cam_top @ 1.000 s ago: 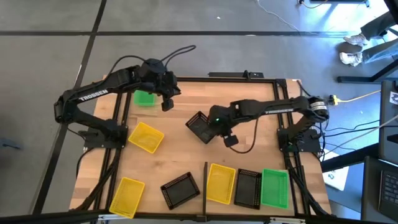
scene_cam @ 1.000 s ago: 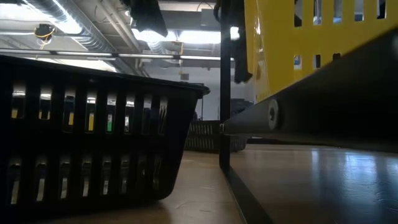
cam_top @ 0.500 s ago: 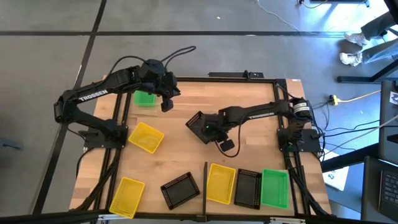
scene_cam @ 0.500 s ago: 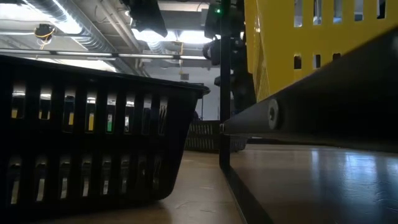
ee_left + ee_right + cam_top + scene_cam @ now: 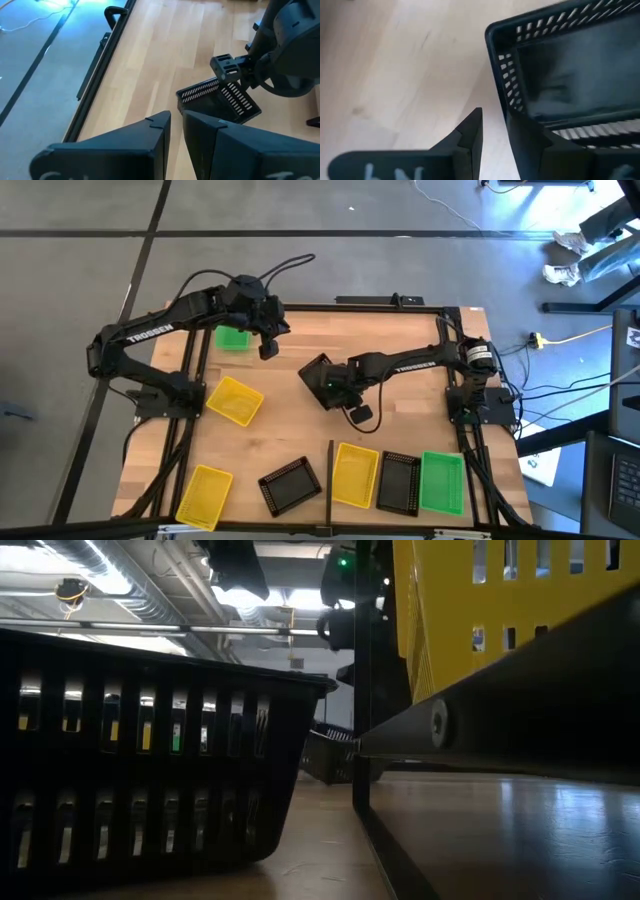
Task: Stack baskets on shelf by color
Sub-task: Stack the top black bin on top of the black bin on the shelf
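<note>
A black basket (image 5: 316, 376) sits mid-table, tipped, with its left side raised (image 5: 322, 733). My right gripper (image 5: 335, 385) points down over its right side and is open, astride one wall (image 5: 506, 107). My left gripper (image 5: 268, 348) hangs above the far left of the table, open by a narrow gap (image 5: 176, 114) and holding nothing. A green basket (image 5: 233, 338) lies beside it. On the shelf (image 5: 500, 830) at the near right, a yellow (image 5: 354, 475), a black (image 5: 399, 482) and a green basket (image 5: 441, 482) stand side by side. My right gripper comes from above, one finger (image 5: 530, 142) inside the black basket and the other (image 5: 470, 137) outside, across a side wall near a corner (image 5: 502, 95). A strip of table shows between the outer finger and the wall. The inner finger lies against the wall. The basket rests tilted on the table.
Loose on the table lie a yellow basket (image 5: 234, 400) at the left, another yellow one (image 5: 204, 495) at the near left and a black one (image 5: 291, 485) near the front. A thin black bar (image 5: 330, 475) edges the shelf. Bare wood lies between the arms.
My right gripper has come down onto the black basket's right side and a little toward the table's left. The basket, flat before, has tipped: its left side has risen while the side under the gripper stays low.
</note>
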`<state>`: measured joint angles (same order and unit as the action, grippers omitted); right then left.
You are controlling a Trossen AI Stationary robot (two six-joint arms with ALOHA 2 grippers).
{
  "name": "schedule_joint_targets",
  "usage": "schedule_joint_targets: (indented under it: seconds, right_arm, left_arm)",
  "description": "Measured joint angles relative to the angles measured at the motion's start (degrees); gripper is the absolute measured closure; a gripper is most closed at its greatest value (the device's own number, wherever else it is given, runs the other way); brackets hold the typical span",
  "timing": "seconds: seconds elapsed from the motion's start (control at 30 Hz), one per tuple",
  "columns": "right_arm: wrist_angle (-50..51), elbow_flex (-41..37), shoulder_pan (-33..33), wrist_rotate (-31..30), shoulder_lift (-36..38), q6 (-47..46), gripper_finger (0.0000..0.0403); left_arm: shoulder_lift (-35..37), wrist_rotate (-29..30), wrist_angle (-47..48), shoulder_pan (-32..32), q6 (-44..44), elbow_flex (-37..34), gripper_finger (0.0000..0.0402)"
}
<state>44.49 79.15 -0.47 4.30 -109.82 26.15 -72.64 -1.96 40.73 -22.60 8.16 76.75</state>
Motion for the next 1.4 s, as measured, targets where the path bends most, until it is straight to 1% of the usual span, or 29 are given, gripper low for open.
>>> schedule_joint_targets:
  seconds: [0.2,0.47,0.63,0.8,1.03,1.17,1.4]
  right_arm:
    - [-0.22,1.4,-0.13,-4.58,0.0,0.02,0.0313]
    - [-0.73,1.54,-1.64,-4.43,0.0,0.0,0.0313]
    - [-0.9,1.54,-2.56,-1.08,0.0,0.0,0.0313]
    - [-1.02,1.54,-2.45,-0.55,0.0,0.23,0.0313]
    - [-1.33,-0.81,-2.47,-0.62,0.07,1.49,0.0313]
    - [-2.32,-1.5,-2.45,-3.07,0.09,1.53,0.0313]
    - [-3.22,-1.7,-2.75,-2.98,0.09,2.61,0.0313]
  left_arm:
    - [-0.02,0.0,0.0,0.01,0.02,0.0,0.036]
    - [-0.04,-0.02,0.0,0.01,1.4,0.0,0.036]
    - [-0.04,-0.01,0.0,0.01,1.4,0.0,0.036]
    - [-0.04,0.0,0.0,0.01,1.38,0.0,0.0359]
    - [-0.04,0.0,0.0,0.01,1.38,0.0,0.0359]
    - [-0.04,0.0,0.0,0.01,1.37,0.0,0.036]
    - [-0.04,-0.02,0.0,0.01,1.36,0.0,0.036]
